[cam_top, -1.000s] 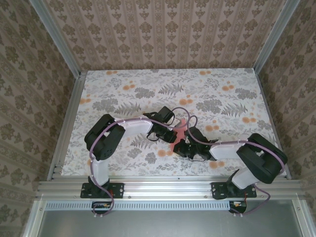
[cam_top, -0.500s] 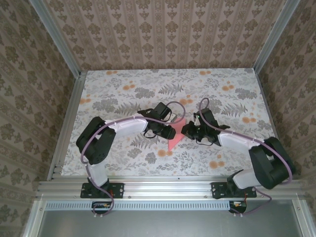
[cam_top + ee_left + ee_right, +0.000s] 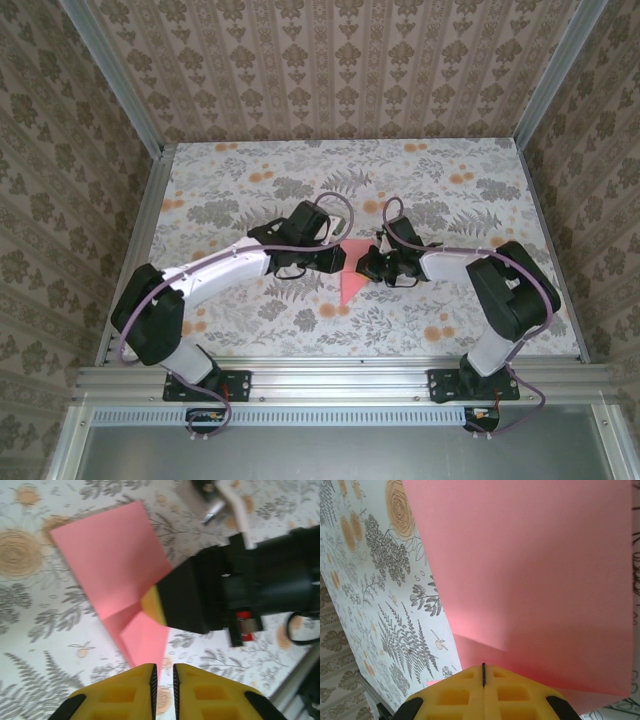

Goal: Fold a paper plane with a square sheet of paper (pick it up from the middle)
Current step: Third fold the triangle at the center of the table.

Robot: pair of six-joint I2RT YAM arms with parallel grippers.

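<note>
Across the floor of the cell we see the floral-printed table (image 3: pixel 250 170), walled on three sides by patterned wallpaper (image 3: pixel 330 70) and edged at the near side by an aluminium rail (image 3: pixel 340 372). Over it the left arm (image 3: pixel 215 275) reaches diagonally from its base toward the middle, while the right arm (image 3: pixel 505 290) bends at its elbow and points left, so the two wrists meet near the centre of the table. Between them is the square sheet of paper (image 3: pixel 351 280), salmon pink, which from above looks like a small wedge. Through the left wrist camera we see the sheet (image 3: pixel 107 562) creased, with a smaller flap bent off its lower part. We cannot tell whether it rests on the table or hangs just above it. The right gripper (image 3: pixel 367 266) meets the sheet's right side. In its own wrist view its yellow fingers (image 3: pixel 450 692) are pressed together with no paper edge caught at the seam, and their tips press on the sheet at its fold. The left gripper (image 3: pixel 337 258) sits just beside the sheet's left side. In its wrist view its yellow fingers (image 3: pixel 125 692) stand a narrow slit apart, not closed on the sheet, and the flap's tip is just ahead of them.
</note>
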